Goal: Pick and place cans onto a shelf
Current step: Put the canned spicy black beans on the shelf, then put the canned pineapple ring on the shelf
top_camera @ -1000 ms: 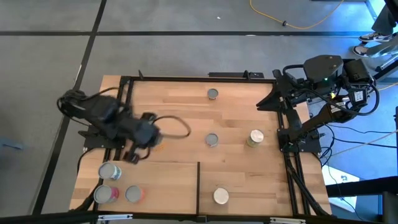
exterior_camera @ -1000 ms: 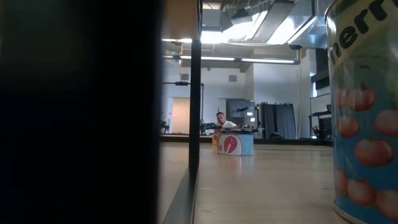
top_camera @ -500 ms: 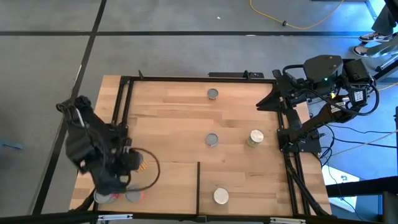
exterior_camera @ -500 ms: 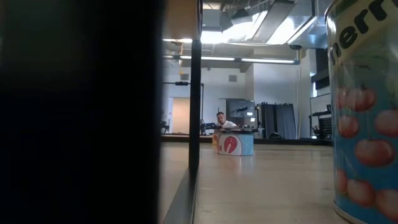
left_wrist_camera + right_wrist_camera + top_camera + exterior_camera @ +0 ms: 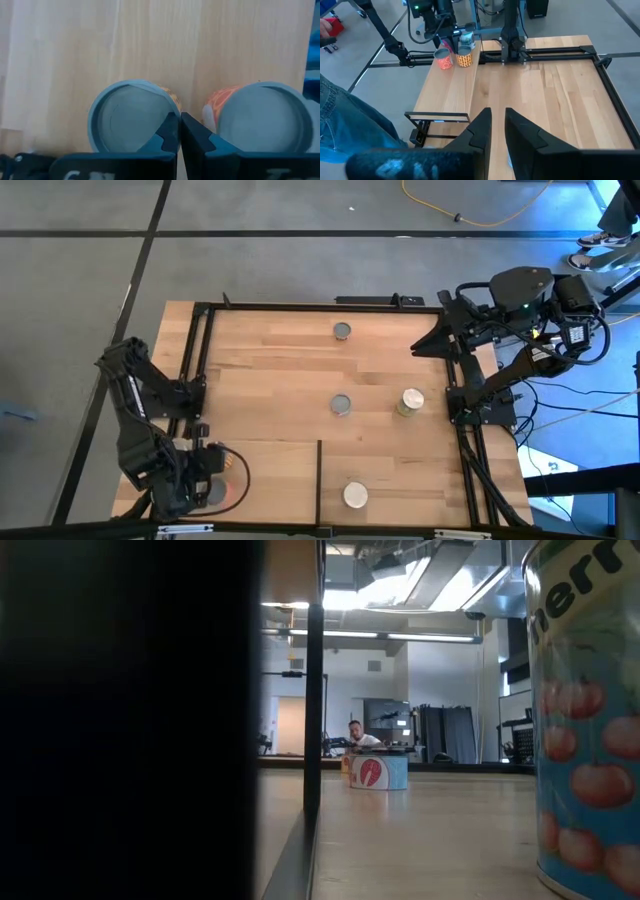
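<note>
On the shelf [image 5: 60, 60], grey-topped, orange-labelled cans [image 5: 131, 117].

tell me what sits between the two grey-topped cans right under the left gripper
Only the left gripper's shut dark fingers. In the left wrist view they point into the gap between the orange-labelled can and the red-orange-labelled can, over bare light wood.

At the bottom of the frame you see the right pincer [image 5: 498, 131], its two dark fingers parted by a narrow gap above the wood counter [image 5: 555, 90]. In the upper left, the left pincer [image 5: 451, 41] hangs beside the cans [image 5: 455, 56] on the shelf [image 5: 447, 92]. Blue denim fills the lower left.
</note>
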